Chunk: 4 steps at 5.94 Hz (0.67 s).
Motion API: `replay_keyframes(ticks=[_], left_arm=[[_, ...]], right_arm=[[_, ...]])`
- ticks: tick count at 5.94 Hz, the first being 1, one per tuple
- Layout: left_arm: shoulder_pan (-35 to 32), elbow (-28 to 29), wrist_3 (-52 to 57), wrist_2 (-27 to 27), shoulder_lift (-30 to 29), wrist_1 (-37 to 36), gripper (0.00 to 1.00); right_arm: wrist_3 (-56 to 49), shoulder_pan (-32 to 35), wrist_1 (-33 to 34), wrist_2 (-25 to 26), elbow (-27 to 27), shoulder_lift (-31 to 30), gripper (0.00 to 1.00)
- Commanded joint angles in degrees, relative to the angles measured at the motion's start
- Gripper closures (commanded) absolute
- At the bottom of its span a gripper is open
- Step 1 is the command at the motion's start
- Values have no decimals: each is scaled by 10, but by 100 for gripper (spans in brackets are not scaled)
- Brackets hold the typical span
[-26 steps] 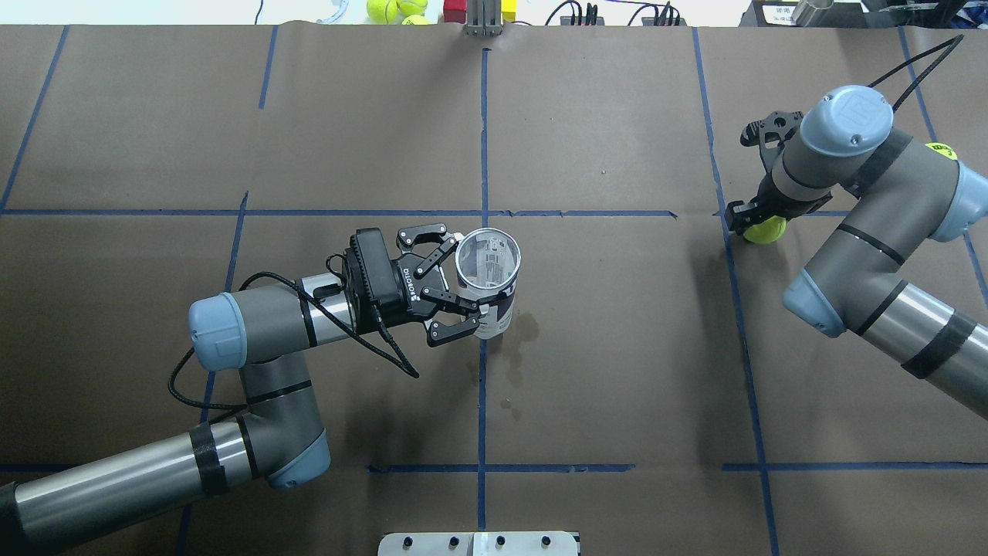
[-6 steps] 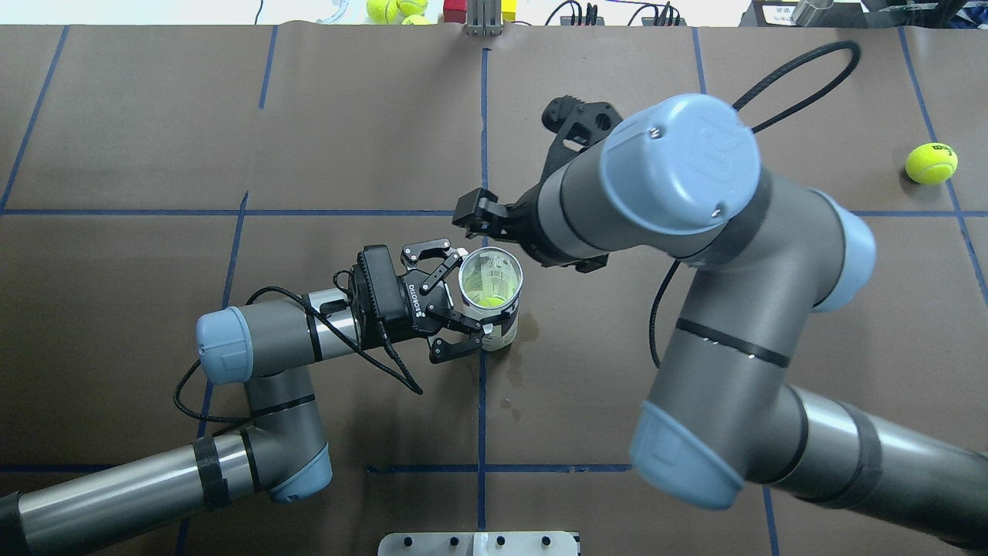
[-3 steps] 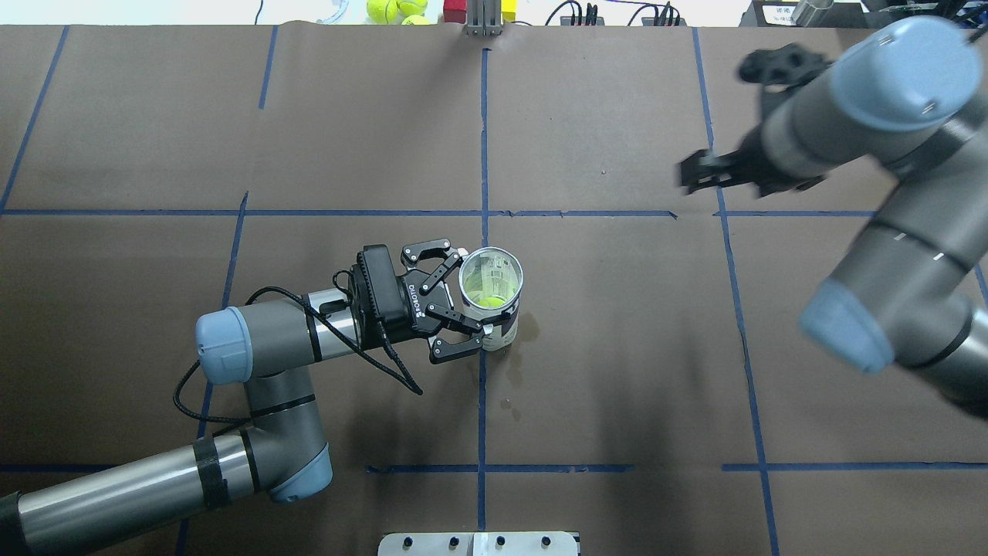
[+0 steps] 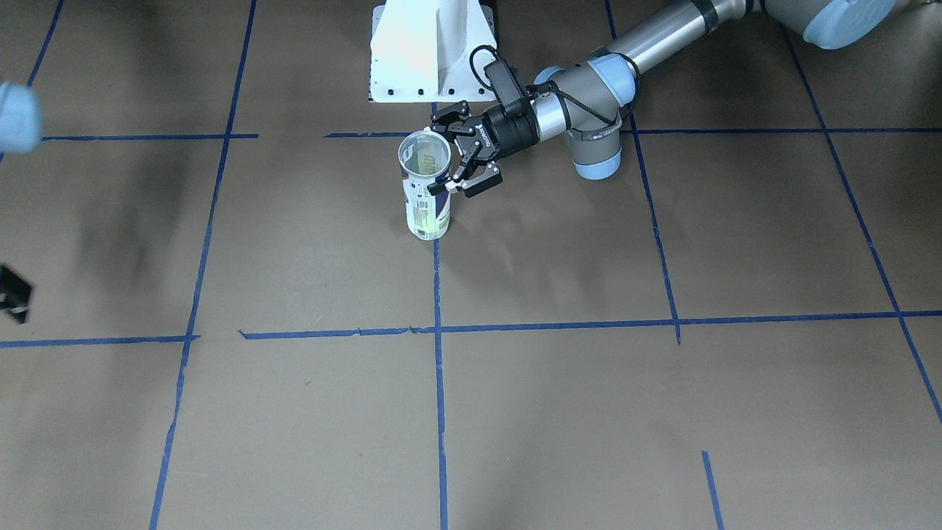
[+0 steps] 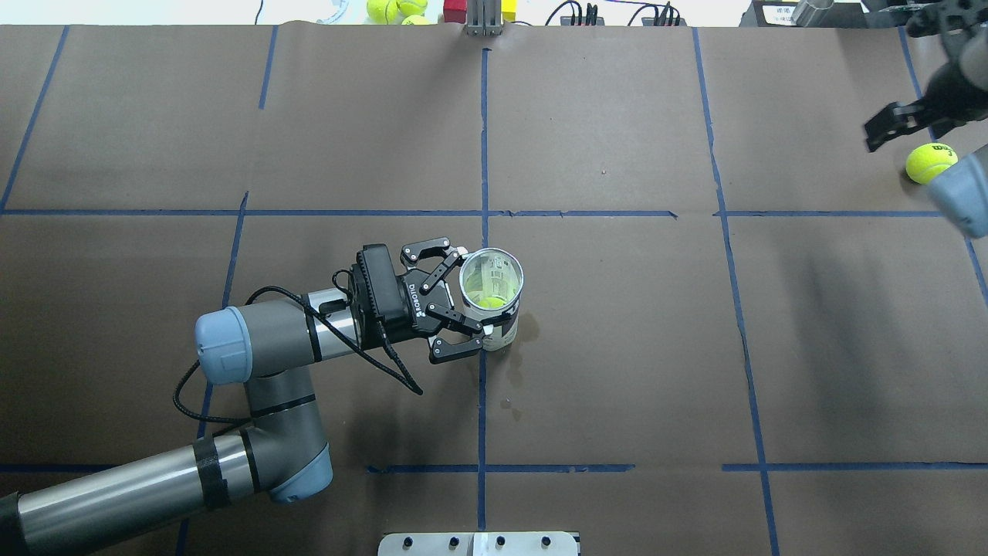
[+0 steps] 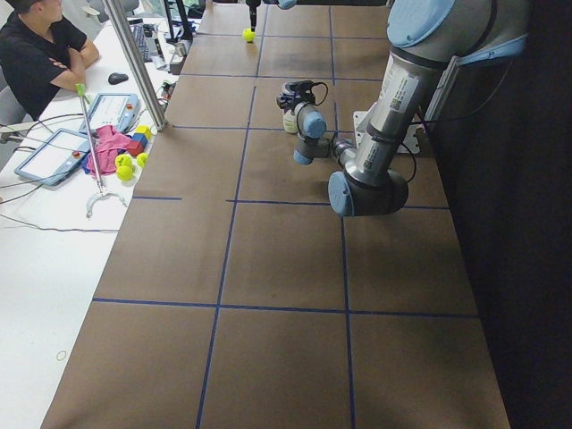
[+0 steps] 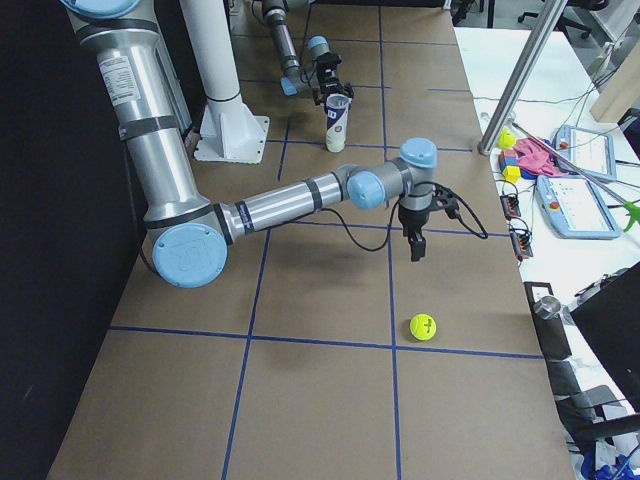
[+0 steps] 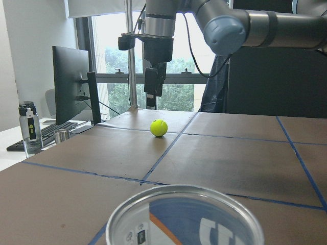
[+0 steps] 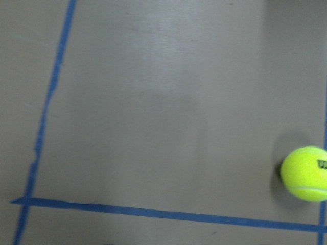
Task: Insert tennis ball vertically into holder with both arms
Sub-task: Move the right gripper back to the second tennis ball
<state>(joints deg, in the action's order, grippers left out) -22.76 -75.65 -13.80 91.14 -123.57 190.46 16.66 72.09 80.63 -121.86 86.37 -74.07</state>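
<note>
Yel-grn tennis ball point(image 7: 423, 326) — navy/wht holder point(image 4: 428, 200)

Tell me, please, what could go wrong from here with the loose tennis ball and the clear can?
The fuzzy yellow-green tennis ball lies free on the brown paper, off to one side of the right gripper; an off-centre grasp might send it rolling.
The left gripper clamps the tall clear plastic can only near its rim; a ball pressed against that rim might tilt it, and one ball already sits inside.
</note>
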Motion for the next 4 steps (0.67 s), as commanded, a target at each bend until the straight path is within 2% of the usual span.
replay_keyframes(ticks=[1,3,4], left_arm=[[0,0,-1,-5,0,0,10],[0,0,0,-7,1,0,10],[0,0,0,-7,1,0,10]], right_arm=[[-76,41,-100,-32,-157,36,4],[-108,40,-136,-22,-238,53,4],[-109,38,-190,-8,-277,57,4]])
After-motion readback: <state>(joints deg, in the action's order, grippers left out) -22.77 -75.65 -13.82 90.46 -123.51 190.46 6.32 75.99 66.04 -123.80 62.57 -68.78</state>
